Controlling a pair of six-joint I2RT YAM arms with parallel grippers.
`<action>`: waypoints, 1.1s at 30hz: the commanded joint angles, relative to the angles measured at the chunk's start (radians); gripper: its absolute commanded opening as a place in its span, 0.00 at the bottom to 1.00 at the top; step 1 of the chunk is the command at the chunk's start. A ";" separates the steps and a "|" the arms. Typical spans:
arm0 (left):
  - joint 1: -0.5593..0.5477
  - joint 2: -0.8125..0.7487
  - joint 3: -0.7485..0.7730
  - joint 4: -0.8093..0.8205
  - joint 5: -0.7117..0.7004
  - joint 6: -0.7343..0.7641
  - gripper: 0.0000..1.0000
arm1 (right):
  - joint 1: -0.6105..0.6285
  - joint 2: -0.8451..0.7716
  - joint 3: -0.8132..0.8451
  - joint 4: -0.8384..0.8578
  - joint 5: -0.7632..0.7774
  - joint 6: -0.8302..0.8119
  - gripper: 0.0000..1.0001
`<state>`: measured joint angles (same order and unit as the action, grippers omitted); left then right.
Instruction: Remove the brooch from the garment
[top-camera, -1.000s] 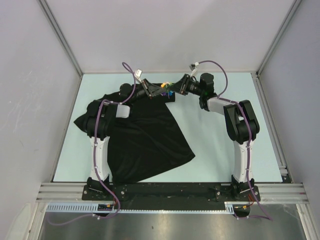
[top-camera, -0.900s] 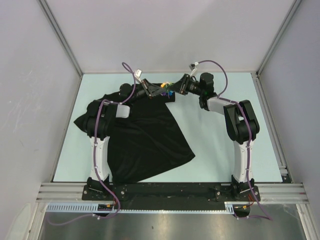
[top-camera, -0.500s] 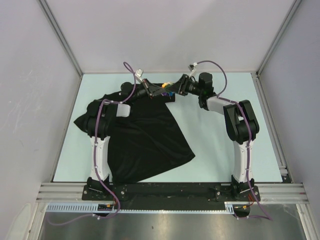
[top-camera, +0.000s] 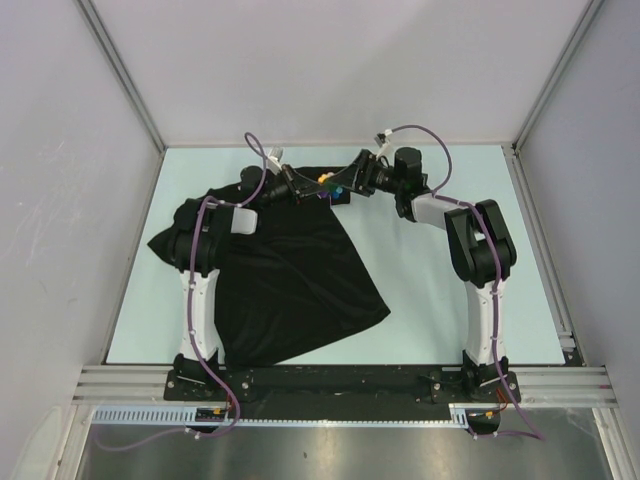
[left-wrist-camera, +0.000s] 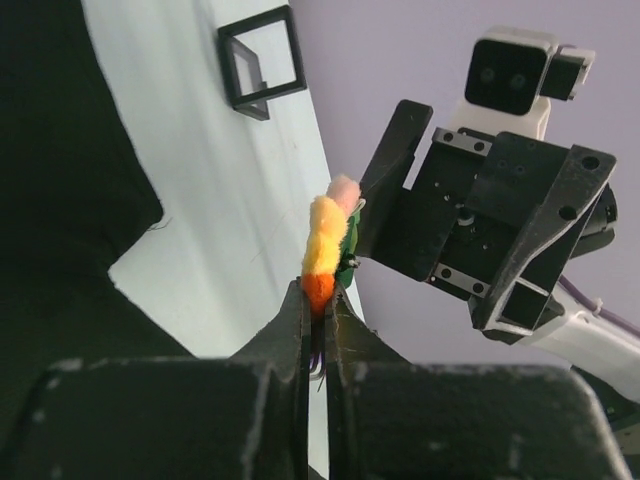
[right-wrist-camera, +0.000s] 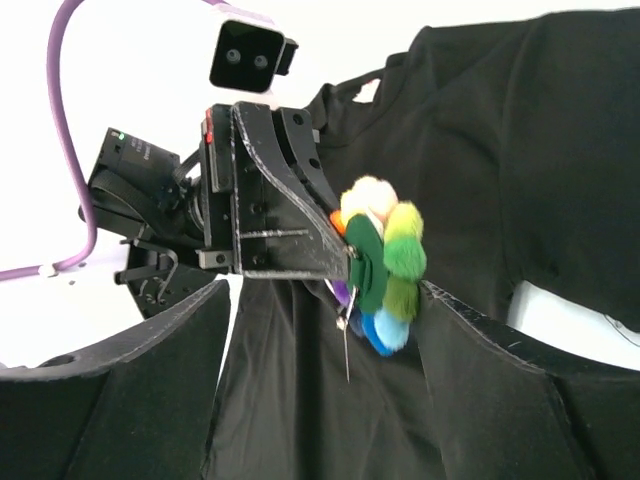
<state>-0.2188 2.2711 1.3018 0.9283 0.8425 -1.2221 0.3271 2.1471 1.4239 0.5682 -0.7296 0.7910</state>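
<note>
The brooch (left-wrist-camera: 325, 240), a ring of yellow, orange, green and blue pompoms on green felt, is pinched at its orange edge by my left gripper (left-wrist-camera: 320, 293), which is shut on it. In the right wrist view the brooch (right-wrist-camera: 385, 265) hangs from the left fingers (right-wrist-camera: 290, 235) with its pin dangling free above the black garment (right-wrist-camera: 520, 140). My right gripper (right-wrist-camera: 328, 292) is open, its fingers spread either side of the brooch without touching it. From above, both grippers meet over the garment's (top-camera: 290, 270) far edge, with the brooch (top-camera: 324, 181) between them.
A small black square frame (left-wrist-camera: 262, 62) lies on the pale table (top-camera: 440, 290) beyond the garment's edge. The garment covers the left and middle of the table. Grey walls and aluminium rails (top-camera: 540, 230) enclose the workspace.
My right gripper has opened and released the brooch. My left gripper, now shut on the brooch, has lowered it slightly.
</note>
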 joint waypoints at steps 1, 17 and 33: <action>0.030 -0.013 -0.016 -0.016 -0.032 0.021 0.00 | 0.004 0.013 0.027 -0.034 0.027 -0.024 0.79; 0.058 -0.048 -0.045 -0.178 -0.066 0.047 0.00 | 0.041 0.099 0.132 -0.160 0.062 -0.053 0.48; 0.065 -0.096 -0.055 -0.269 -0.163 0.108 0.00 | 0.122 0.146 0.253 -0.415 0.110 -0.228 0.47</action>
<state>-0.1604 2.2433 1.2366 0.6624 0.6975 -1.1427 0.4343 2.2826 1.6299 0.2234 -0.6384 0.6315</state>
